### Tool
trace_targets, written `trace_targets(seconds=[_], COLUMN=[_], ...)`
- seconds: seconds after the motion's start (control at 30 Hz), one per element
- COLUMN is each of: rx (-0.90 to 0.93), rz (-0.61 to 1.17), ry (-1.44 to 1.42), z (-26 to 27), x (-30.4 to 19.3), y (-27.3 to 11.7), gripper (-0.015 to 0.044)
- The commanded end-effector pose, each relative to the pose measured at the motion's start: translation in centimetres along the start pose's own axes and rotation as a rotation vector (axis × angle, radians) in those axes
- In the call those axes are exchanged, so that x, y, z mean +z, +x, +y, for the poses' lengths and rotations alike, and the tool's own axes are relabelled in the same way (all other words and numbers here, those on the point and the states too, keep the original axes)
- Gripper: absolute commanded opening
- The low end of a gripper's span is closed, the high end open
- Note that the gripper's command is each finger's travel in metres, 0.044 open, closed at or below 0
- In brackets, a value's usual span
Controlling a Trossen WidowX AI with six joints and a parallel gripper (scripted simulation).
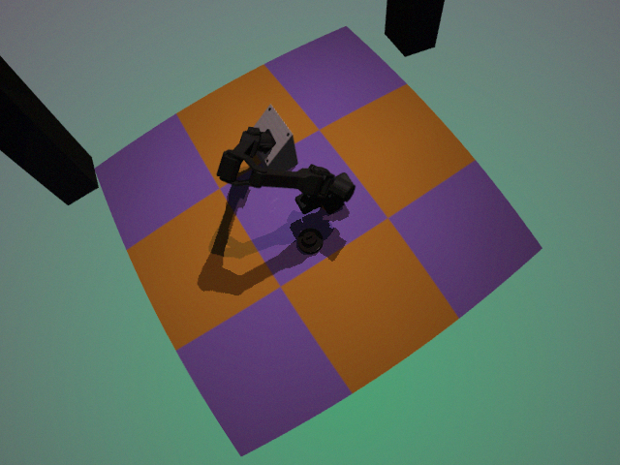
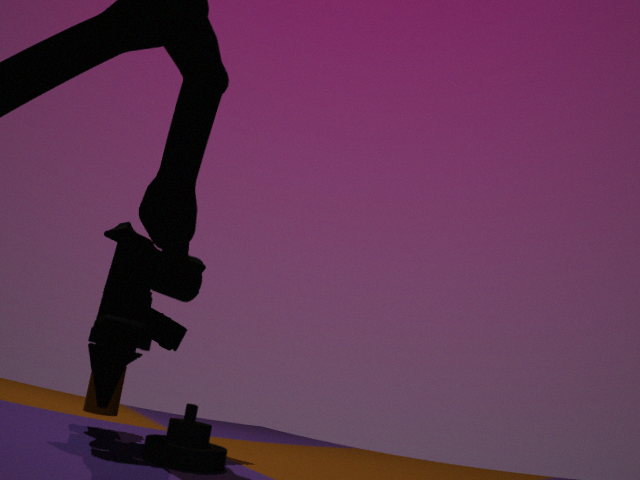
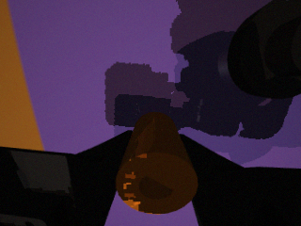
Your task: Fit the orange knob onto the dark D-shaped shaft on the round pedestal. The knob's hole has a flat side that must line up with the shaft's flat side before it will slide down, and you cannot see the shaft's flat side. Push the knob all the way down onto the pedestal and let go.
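Observation:
The orange knob (image 2: 114,403) (image 3: 156,184) stands nearly upright between my fingers, with its bottom a little above the mat in the exterior view. My gripper (image 2: 103,401) (image 3: 154,137) is shut on it, one finger on each side in the wrist view. The round pedestal (image 1: 302,247) (image 2: 186,457) (image 3: 245,61) is dark and stepped, and stands to the right of the knob in the exterior view. Its thin shaft (image 2: 191,412) points up, bare. The knob is hidden under the arm in the top view. The shaft's flat side cannot be made out.
The mat (image 1: 425,125) has orange and purple squares. The arm's grey base plate (image 1: 272,122) is at its upper left part in the top view. Dark posts (image 1: 45,130) (image 1: 413,22) stand beyond the mat. Arm shadows fall around the pedestal.

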State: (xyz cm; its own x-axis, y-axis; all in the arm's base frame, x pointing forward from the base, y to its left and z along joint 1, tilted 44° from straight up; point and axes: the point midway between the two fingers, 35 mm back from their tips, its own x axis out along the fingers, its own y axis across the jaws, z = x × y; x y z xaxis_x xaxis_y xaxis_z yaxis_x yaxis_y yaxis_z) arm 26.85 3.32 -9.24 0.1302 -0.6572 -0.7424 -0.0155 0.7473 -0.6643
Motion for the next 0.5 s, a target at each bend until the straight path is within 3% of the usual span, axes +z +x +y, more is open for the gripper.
trace_targets(seconds=[0.0, 0.47], rx=[0.015, -0.024], rz=[-0.005, 0.038], ry=[0.004, -0.011], z=[0.5, 0.3], x=[0.5, -0.2], y=[-2.3, -10.7], gripper=[0.0000, 0.0000])
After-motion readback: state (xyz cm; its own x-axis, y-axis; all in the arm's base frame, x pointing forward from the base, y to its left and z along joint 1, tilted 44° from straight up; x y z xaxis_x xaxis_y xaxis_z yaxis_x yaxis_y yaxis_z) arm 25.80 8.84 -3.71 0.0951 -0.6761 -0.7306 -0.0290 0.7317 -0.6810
